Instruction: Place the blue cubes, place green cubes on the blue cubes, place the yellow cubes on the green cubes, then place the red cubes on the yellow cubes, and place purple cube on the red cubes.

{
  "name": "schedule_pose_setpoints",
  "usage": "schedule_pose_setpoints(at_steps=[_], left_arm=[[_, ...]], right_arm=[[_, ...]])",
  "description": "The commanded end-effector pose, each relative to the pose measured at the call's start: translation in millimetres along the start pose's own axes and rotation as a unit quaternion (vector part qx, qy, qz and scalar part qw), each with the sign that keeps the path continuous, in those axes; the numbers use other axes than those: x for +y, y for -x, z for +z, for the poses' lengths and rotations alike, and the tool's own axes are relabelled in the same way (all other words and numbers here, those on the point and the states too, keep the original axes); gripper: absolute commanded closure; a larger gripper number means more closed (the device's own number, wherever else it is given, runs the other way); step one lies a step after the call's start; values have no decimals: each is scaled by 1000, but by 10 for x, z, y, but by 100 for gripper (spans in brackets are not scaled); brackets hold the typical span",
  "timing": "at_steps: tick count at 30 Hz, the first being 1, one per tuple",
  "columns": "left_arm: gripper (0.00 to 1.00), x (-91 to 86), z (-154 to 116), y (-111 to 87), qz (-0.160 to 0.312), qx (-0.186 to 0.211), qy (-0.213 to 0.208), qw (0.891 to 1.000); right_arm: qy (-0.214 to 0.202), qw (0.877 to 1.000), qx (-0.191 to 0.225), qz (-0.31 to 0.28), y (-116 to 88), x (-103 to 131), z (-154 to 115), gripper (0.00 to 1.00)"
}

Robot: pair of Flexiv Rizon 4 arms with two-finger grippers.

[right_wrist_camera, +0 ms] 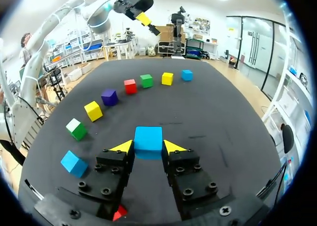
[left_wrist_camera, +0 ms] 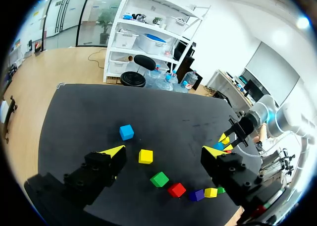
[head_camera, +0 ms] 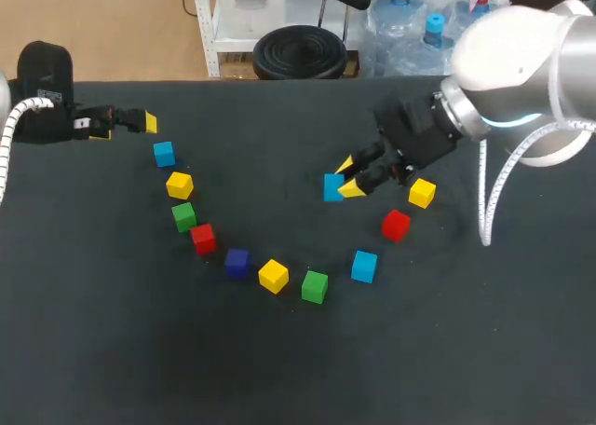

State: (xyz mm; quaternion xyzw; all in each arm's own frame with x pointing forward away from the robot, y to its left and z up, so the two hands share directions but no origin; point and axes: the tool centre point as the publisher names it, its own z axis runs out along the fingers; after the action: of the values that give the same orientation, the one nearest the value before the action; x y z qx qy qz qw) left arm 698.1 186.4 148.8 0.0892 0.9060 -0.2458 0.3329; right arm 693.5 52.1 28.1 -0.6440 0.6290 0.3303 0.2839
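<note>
Matt black cloth-like table cover (head_camera: 112, 350), faintly scuffed. Smooth light-blue cube (right_wrist_camera: 148, 137), plastic or painted wood, unclear which. Glossy white hard shell on right arm (head_camera: 521, 43). Matt black right gripper (right_wrist_camera: 148, 147) body, dark metal screws.

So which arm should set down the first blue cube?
Probably the right arm: its jaws are shut on a blue cube. The left arm hangs near the table's far edge, jaws open and empty.

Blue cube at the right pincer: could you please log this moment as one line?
right pincer: shut on blue cube | left pincer: open, empty | stacking: not started
</note>
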Motion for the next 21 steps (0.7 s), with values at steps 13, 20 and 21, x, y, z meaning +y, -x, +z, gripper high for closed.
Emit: schedule_pose_setpoints(at_steps=[13, 20, 21], left_arm=[[0, -11, 4, 15, -1, 3, 3, 1000], [0, -11, 4, 15, -1, 3, 3, 1000], [0, -11, 4, 15, -1, 3, 3, 1000]], right_arm=[[18, 1000, 0, -13, 16, -87, 347, 100], [15, 1000, 2, -9, -18, -150, 337, 100], [15, 1000, 2, -8, -21, -156, 337, 100]])
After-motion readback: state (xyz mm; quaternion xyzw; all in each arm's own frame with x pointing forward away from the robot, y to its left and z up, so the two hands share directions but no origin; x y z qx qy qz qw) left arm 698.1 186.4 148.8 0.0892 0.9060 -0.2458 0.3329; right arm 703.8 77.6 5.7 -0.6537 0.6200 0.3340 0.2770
